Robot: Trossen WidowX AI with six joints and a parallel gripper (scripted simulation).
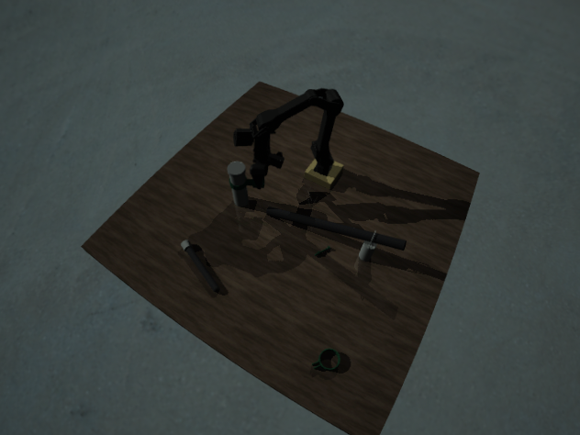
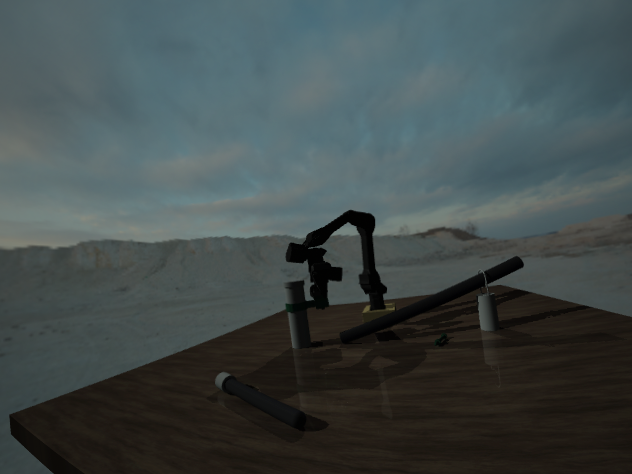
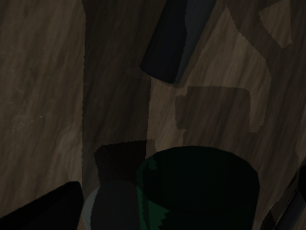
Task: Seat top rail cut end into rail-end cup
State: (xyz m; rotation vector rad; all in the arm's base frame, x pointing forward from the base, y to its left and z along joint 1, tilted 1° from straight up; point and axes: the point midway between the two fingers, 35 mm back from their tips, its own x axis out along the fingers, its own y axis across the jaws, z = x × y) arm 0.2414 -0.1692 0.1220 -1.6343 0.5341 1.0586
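The big grey post (image 1: 239,194) (image 2: 299,327) stands upright with its green brace band (image 2: 296,307) high up near the post cap (image 1: 236,168). The green rail-end cup (image 3: 200,180) hangs on the band's side; my fingers largely hide it in the top and exterior views. My gripper (image 1: 258,184) (image 2: 321,305) (image 3: 189,185) is open, with its fingers on either side of the cup. The dark rail (image 1: 328,225) (image 2: 433,300) (image 3: 177,41) slopes through the wire loop on the small post (image 1: 366,252) (image 2: 488,313). Its low end lies at the table, apart from the cup.
A short dark post with a pale cap (image 1: 201,266) (image 2: 265,403) lies on the wooden table (image 1: 262,328) (image 2: 153,438). A green ring band (image 1: 339,359) lies near the front edge. A small green piece (image 1: 323,250) (image 2: 441,339) lies below the rail. The yellow base (image 1: 321,176) carries my arm.
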